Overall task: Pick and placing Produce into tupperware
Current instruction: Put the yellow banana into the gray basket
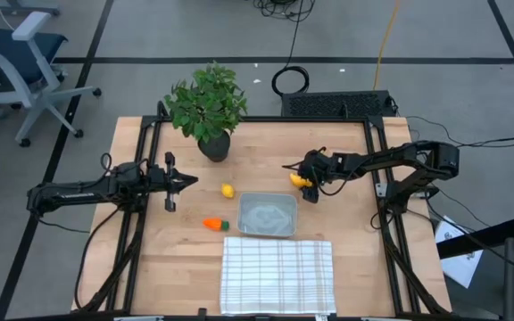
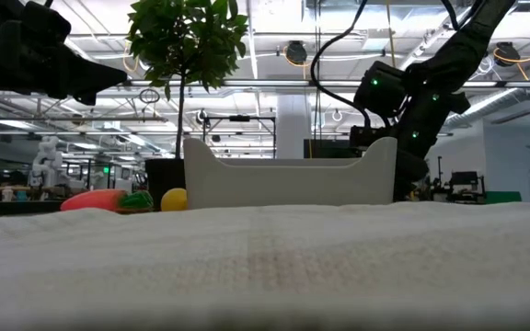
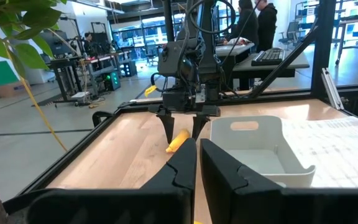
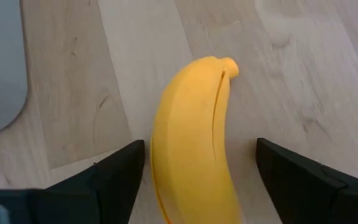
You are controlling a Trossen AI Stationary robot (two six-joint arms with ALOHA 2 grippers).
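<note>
Banana (image 4: 191,143) on the table between the wide-spread fingers of the right claw (image 4: 197,180), not yet gripped.

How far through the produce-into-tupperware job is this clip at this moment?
Nothing is packed yet: the tupperware looks empty. In hand: the right tool is open astride the banana, which lies on the table. The lemon and carrot are left. The left tool waits beside the lemon.
</note>
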